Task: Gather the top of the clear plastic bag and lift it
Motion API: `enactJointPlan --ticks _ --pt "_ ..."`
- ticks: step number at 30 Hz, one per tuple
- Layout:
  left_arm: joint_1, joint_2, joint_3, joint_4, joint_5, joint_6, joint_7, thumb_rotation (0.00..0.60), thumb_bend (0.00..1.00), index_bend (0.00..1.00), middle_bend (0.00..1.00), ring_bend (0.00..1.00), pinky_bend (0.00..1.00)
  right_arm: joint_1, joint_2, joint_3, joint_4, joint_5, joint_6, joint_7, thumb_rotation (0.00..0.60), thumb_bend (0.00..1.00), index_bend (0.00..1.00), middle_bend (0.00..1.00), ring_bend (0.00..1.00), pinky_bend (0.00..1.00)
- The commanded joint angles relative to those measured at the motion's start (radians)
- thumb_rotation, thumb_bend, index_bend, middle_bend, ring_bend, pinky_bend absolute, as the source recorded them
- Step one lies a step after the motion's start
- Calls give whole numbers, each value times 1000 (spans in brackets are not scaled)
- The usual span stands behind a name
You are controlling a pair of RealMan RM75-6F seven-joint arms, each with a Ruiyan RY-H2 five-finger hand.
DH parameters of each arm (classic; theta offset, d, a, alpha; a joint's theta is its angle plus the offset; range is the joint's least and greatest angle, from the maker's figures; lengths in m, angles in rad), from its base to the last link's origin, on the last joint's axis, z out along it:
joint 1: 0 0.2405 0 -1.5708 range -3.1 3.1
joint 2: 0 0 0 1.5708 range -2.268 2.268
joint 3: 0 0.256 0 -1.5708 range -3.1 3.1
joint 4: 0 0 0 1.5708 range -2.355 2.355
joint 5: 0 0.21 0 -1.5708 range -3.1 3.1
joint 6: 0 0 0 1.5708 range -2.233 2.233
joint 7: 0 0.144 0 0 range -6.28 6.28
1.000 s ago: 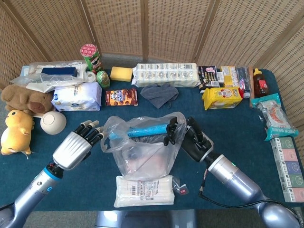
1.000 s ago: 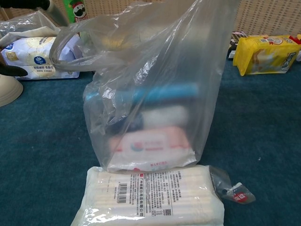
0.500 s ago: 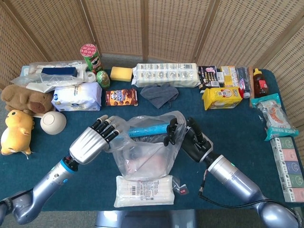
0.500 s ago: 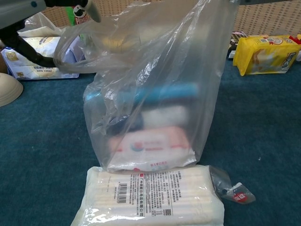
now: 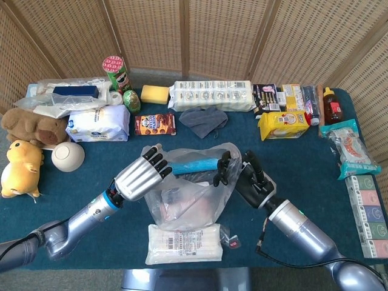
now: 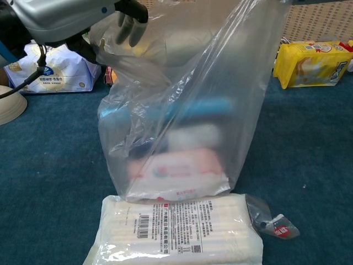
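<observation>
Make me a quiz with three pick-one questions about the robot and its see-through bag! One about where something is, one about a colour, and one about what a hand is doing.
1. Where does the flat white packet lie?
A. On the table in front of the clear plastic bag, on the robot's side
B. Inside the bag
C. Beside the folding screen

2. What colour is the long tube in the bag?
A. Red
B. Blue
C. Yellow

3. What is the right hand doing?
A. Resting flat on the table
B. Holding a toy
C. Gripping the bag's top edge

Answers:
1 A: the head view shows it flat on the cloth by the near edge.
2 B: it shows light blue through the plastic.
3 C: its fingers close on the plastic at the bag's right rim.
</observation>
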Motion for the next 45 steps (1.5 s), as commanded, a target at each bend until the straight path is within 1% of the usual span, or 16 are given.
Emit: enactJointPlan --ticks 1,3,6,8,11,13,14,16,17,19,21,23,27,29,35,45 --pt "-24 -36 -5 39 8 34 -3 600 197 558 627 493 301 -5 -3 3 2 -2 -6 -1 297 126 502 594 665 524" --pt "-28 -57 -10 54 4 57 -16 600 210 564 641 524 337 -7 -5 2 6 -4 -10 -4 298 126 502 594 665 521" --pt "-33 -92 -18 88 18 122 -35 600 226 593 673 559 381 -9 -5 -1 13 -9 -16 -14 299 126 503 593 663 510" --pt "-33 -107 -20 106 24 158 -46 600 228 598 675 560 385 -10 -3 -1 17 -12 -19 -20 297 126 502 588 652 501" --pt "-26 -122 -24 123 20 205 -58 600 227 598 675 557 385 -11 1 -1 20 -26 -27 -38 299 126 483 559 602 464" --pt "-20 -128 -27 129 11 229 -64 600 221 598 653 510 385 -10 2 -1 23 -38 -35 -52 299 126 458 519 551 423" --pt "-17 -130 -27 131 5 236 -65 600 218 594 626 476 385 -9 2 -2 26 -42 -40 -58 298 126 444 492 519 393" --pt "-15 -131 -28 129 -5 242 -63 600 210 530 492 350 371 -7 2 -5 31 -49 -48 -68 299 126 417 448 464 340" --pt "-14 -132 -30 127 -9 250 -61 600 206 473 420 287 348 -5 2 -6 34 -56 -56 -77 299 126 401 423 433 310" --pt "-14 -132 -35 124 -9 265 -55 600 196 322 274 155 267 -4 0 -8 38 -68 -64 -91 296 126 374 387 385 260" --pt "-19 -128 -45 120 -12 276 -56 600 188 241 195 76 214 -1 -4 -8 44 -82 -79 -109 292 126 351 358 342 217" --pt "-26 -123 -56 111 -16 283 -53 600 180 211 161 38 185 -1 -11 -5 49 -98 -90 -127 290 126 336 339 314 209" --pt "-32 -110 -72 89 -22 292 -41 600 161 189 149 16 165 -1 -25 -4 53 -124 -100 -159 289 121 323 320 279 189" --pt "-37 -99 -89 66 -36 296 -38 600 147 166 141 11 161 -3 -37 -7 53 -140 -107 -179 282 117 318 311 265 175" --pt "-49 -75 -116 17 -60 295 -22 600 120 104 127 0 151 2 -54 -14 56 -160 -121 -217 270 106 310 299 246 155" --pt "-71 -50 -140 -32 -74 294 -5 600 102 80 124 0 149 47 -68 -32 70 -158 -103 -255 265 104 283 284 217 137"
